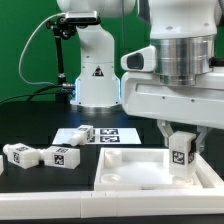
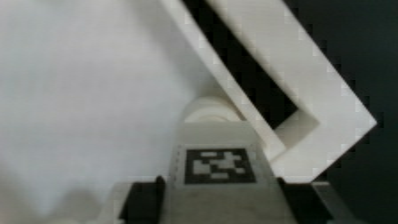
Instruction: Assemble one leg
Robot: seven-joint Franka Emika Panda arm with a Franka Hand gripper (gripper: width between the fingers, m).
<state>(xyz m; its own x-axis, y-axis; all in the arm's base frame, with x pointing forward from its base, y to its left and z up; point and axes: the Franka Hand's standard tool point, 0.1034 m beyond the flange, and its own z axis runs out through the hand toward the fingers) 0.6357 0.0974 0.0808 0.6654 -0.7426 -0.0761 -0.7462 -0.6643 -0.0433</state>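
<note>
One leg point(image 1: 181, 152) stands upright at lower right, clamped between the jaws over the rimmed white panel point(image 1: 125, 168); loose legs point(image 1: 60, 156) lie lower left.

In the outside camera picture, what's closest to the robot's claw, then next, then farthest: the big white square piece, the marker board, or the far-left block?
1. Large white square piece, directly under the gripper and its held leg.
2. Marker board, mid-table.
3. Far-left leg, at the exterior view's left edge.
</note>
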